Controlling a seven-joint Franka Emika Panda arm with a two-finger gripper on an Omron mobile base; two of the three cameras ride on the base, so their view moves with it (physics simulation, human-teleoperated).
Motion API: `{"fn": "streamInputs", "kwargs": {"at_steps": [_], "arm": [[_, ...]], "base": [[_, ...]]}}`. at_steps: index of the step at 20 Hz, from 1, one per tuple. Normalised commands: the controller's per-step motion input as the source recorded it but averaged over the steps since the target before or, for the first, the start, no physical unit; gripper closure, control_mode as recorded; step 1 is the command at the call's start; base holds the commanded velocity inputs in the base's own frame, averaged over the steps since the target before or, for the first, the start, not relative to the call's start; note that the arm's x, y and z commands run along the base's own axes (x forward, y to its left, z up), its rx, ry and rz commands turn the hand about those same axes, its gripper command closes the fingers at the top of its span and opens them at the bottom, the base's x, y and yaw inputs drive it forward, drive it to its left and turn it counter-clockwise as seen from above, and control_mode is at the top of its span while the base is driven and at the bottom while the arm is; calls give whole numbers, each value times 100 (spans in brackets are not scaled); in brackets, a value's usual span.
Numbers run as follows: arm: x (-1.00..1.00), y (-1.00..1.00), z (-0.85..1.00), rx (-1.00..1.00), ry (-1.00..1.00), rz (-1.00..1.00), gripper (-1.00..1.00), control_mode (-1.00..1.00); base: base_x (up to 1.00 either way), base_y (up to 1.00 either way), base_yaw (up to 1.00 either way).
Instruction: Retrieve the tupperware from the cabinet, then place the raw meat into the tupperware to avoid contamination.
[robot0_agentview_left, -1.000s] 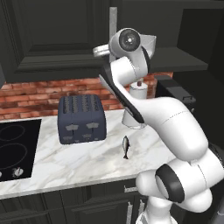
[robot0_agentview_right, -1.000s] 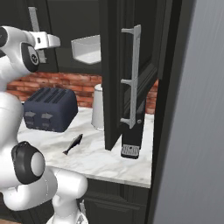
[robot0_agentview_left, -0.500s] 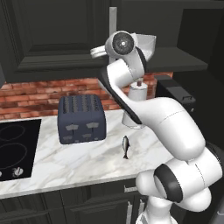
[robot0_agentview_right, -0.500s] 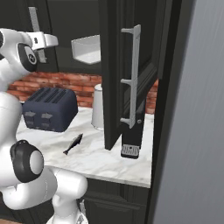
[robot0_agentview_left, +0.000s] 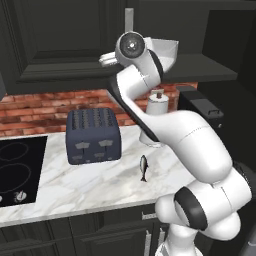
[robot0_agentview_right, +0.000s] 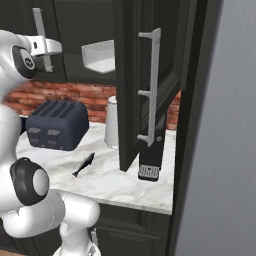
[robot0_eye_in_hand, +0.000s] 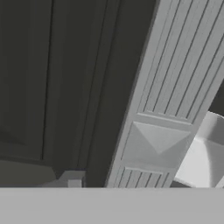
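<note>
colours on the kitchen wall and counter

the cabinet (robot0_agentview_left: 55, 45) is dark charcoal with silver bar handles (robot0_agentview_right: 152, 87). the tupperware (robot0_agentview_right: 101, 56) on its shelf is white. the raw meat (robot0_agentview_left: 143, 167) is grey-black with a paler belly, on white marble veined grey (robot0_agentview_left: 75, 182). the toaster (robot0_agentview_left: 93, 134) is navy, the backsplash (robot0_agentview_left: 45, 105) red brick.

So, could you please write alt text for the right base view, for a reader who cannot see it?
An open dark cabinet door with a silver bar handle hangs over a marble counter; a white tupperware sits on the shelf inside. Below lie a small dark fish and a navy toaster, with the white robot arm at the left.
</note>
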Motion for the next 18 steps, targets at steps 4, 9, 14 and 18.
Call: {"fn": "streamInputs", "kwargs": {"at_steps": [4, 9, 14, 18], "arm": [[-2, 42, -15, 0, 7, -14, 100, -100], [-23, 43, -6, 1, 3, -15, 100, -100], [-47, 43, 0, 3, 4, -14, 100, -100], [-62, 57, -3, 1, 4, -15, 100, -100]], "base": [[0, 0, 0], [0, 0, 0], [0, 0, 0], [0, 0, 0]]}}
